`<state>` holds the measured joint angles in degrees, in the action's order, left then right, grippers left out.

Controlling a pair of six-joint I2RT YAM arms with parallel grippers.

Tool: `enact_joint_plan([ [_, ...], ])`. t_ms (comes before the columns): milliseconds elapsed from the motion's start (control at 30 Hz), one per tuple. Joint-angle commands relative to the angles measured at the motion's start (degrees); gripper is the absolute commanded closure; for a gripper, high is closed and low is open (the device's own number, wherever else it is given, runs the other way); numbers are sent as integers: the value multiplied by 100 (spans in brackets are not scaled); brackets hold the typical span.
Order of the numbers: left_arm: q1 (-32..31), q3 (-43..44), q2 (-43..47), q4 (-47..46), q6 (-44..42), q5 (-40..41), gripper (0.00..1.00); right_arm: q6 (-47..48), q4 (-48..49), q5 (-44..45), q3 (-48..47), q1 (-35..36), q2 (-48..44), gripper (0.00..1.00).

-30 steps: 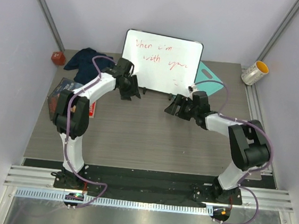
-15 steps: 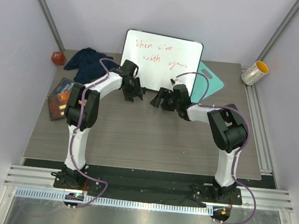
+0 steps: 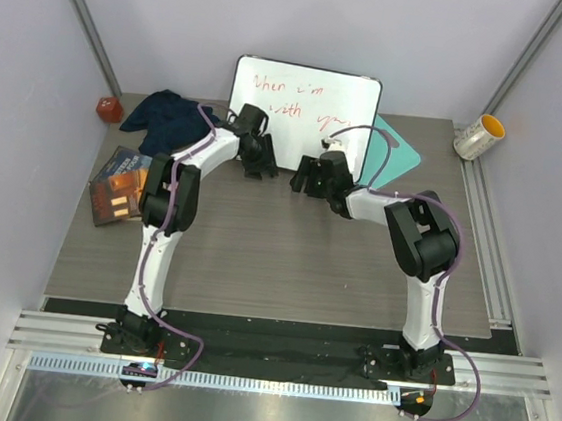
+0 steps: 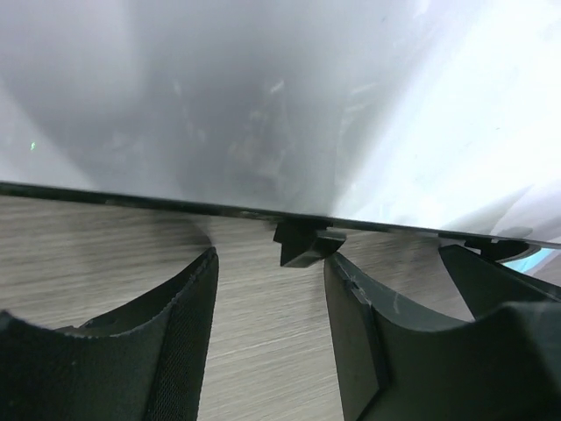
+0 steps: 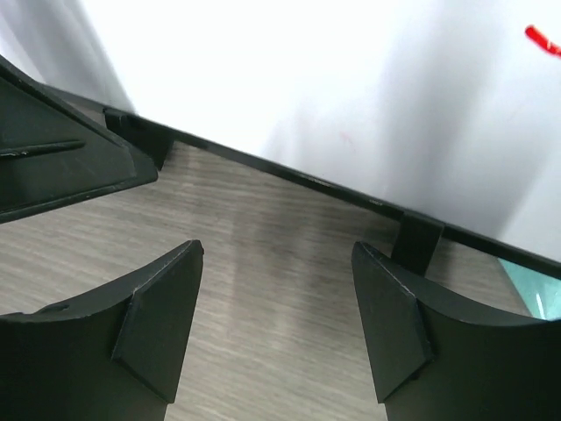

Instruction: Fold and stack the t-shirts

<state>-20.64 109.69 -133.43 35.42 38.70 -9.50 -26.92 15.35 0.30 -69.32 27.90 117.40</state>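
- While both arms stretch toward the top centre of the overhead view, the left gripper [image 3: 262, 160] and right gripper [image 3: 305, 176] sit close together before the upright whiteboard [image 3: 305, 107].
- The left claw's black, finely textured fingers [image 4: 175, 333] stand spread over the grey wood-grain table [image 4: 263, 368], with nothing between them. The board's glossy face and a small black foot [image 4: 302, 246] are straight ahead.
- The right claw's wedge-shaped fingers [image 5: 394, 324] are likewise apart and empty.
- The t-shirts [image 3: 170, 116] lie as a soft, crumpled navy heap at upper left, well apart from both claws.
- A book [image 3: 118, 183] lies at left and a red lump [image 3: 109, 109] in the corner. A flat teal board [image 3: 400, 153] is partly hidden behind the whiteboard, and a yellow-rimmed cup [image 3: 480, 137] is at upper right.
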Motion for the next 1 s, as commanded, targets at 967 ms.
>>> enact_joint_plan([
  [967, -405, 293, -2, -77, 68, 62, 44, -182, 1303, -1540, 1050, -742, -638, 16],
])
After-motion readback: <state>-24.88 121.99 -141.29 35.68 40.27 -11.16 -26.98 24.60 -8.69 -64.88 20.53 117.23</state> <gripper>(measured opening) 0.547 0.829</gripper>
